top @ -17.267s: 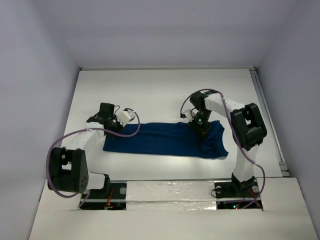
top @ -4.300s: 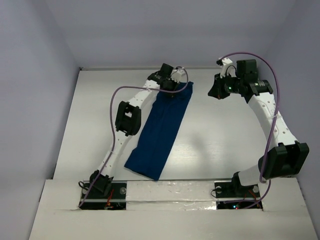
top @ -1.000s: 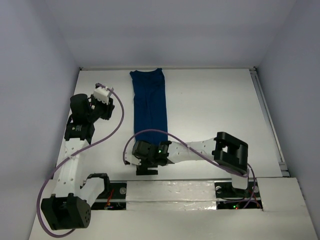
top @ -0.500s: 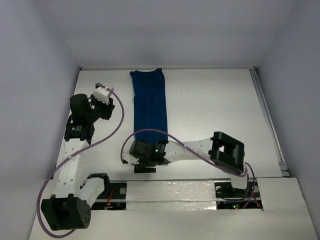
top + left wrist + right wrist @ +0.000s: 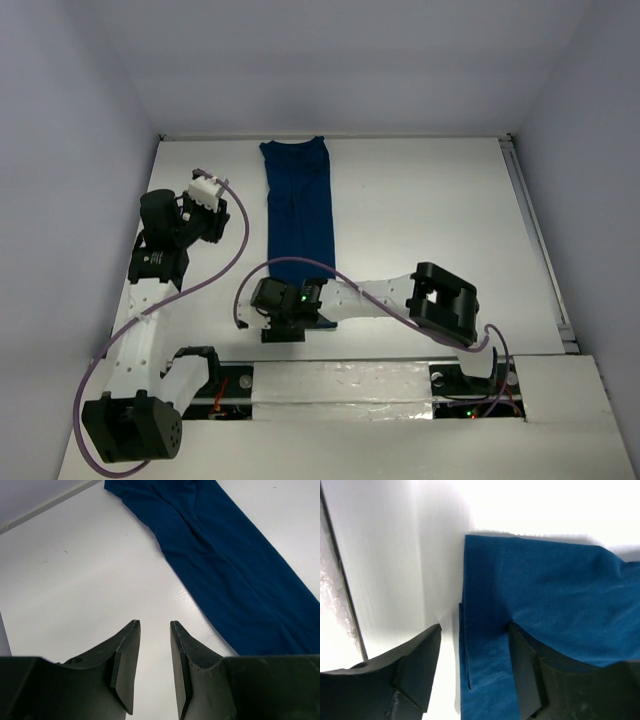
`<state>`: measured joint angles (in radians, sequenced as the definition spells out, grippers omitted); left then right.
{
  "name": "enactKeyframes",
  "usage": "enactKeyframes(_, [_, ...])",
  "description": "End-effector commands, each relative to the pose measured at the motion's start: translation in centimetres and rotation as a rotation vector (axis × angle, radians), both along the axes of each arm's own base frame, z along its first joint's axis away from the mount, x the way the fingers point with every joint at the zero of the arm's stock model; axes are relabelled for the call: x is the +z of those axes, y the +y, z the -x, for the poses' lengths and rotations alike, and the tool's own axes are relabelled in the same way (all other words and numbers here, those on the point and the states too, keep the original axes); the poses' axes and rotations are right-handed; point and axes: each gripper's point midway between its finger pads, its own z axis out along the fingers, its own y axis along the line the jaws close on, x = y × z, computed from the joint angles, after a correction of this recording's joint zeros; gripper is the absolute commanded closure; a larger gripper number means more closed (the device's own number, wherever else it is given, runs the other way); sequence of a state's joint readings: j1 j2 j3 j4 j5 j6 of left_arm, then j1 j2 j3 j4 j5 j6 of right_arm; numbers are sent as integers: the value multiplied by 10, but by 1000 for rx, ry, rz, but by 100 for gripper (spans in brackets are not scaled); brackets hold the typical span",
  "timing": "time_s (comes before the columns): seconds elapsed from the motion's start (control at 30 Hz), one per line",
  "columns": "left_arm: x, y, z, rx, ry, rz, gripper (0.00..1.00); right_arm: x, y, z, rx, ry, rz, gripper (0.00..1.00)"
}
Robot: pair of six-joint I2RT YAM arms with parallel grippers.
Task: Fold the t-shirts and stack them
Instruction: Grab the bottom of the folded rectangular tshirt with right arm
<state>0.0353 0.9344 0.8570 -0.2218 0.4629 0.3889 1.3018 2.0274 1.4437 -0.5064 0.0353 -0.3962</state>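
The dark blue t-shirt (image 5: 298,215) lies folded into a long narrow strip running from the table's back edge towards the front, plain side up; no print shows. My right gripper (image 5: 274,312) is at the strip's near end. In the right wrist view it (image 5: 472,630) is open and straddles the hem corner of the shirt (image 5: 550,580), with one finger over bare table and the other finger (image 5: 530,675) on the cloth. My left gripper (image 5: 207,222) is raised to the left of the shirt. In the left wrist view it (image 5: 155,625) is open and empty, with the shirt (image 5: 225,565) to its right.
The white table (image 5: 420,210) has walls on the left, back and right. A foil-covered strip (image 5: 340,385) runs along the near edge by the arm bases and also shows in the right wrist view (image 5: 340,630). A rail (image 5: 535,240) runs along the right edge.
My right gripper has moved a long way to the left and towards the front. The left arm has risen, and the shirt has been turned from crosswise to front-to-back.
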Motion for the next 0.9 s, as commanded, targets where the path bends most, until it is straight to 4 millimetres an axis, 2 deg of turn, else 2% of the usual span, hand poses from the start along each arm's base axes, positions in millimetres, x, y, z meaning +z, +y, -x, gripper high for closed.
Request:
enactKeyframes(0.0, [27, 0, 1, -11, -76, -8, 72, -41, -33, 9, -4, 76, 170, 39])
enactKeyframes(0.03, [29, 1, 1, -9, -79, -10, 72, -43, -32, 11, -7, 88, 173, 41])
enactKeyframes(0.07, [29, 2, 1, -2, -80, -13, 71, -45, -33, 11, -11, 110, 176, 47])
enactKeyframes(0.33, [42, 3, 1, 4, -105, -8, 71, -55, -44, 8, -31, 115, 224, 53])
enactKeyframes(0.37, [43, 3, 1, 0, -102, -4, 71, -56, -44, 9, -30, 119, 226, 60])
enactKeyframes(0.43, [46, 4, 0, 3, -105, 0, 71, -57, -45, 9, -32, 121, 235, 62])
enactKeyframes(0.6, [49, 3, 1, -4, -109, 4, 71, -61, -48, 9, -36, 119, 248, 77])
enactKeyframes(0.7, [49, 3, 1, -6, -108, 2, 71, -59, -50, 5, -42, 119, 247, 89])
enactKeyframes(0.73, [50, 2, 2, -7, -108, 4, 71, -56, -49, 5, -40, 116, 238, 100])
enactKeyframes(0.83, [51, 3, 1, -9, -111, -1, 71, -46, -47, 6, -22, 113, 212, 100])
enactKeyframes(0.87, [50, 2, 0, -11, -108, 1, 71, -37, -46, 7, -16, 113, 188, 100])
